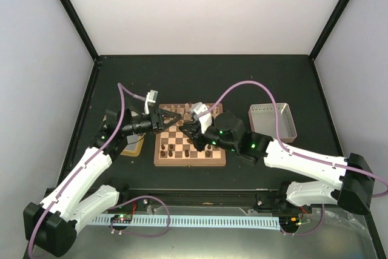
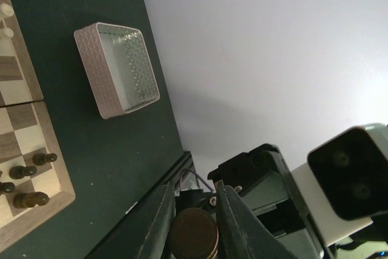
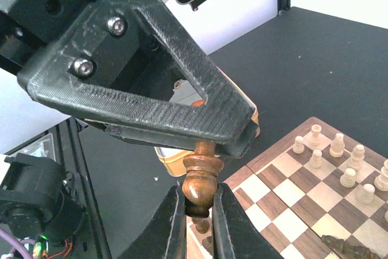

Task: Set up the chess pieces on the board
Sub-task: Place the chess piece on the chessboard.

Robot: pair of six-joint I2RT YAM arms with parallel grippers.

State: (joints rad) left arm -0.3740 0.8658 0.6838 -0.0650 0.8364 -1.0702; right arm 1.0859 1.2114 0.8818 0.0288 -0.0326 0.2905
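Note:
A dark brown chess piece [image 3: 200, 173] hangs above the left part of the board [image 1: 190, 162], held from both ends. My right gripper [image 3: 199, 190] is shut on its bulbous body. My left gripper [image 2: 193, 195] is shut on the same piece, whose round end [image 2: 193, 233] shows between its fingers. In the top view the left gripper [image 1: 174, 119] and right gripper [image 1: 193, 129] meet tip to tip over the board. Cream pieces [image 3: 336, 145] stand along one edge of the board [image 3: 315, 201]. Dark pieces [image 2: 31, 199] stand near another edge of the board [image 2: 18, 122].
A grey-pink ribbed box [image 1: 273, 121] lies right of the board, and it also shows in the left wrist view [image 2: 118, 68]. A gold-rimmed tray [image 1: 133, 145] lies left of the board, under my left arm. One dark piece [image 3: 348, 247] lies on its side on the board.

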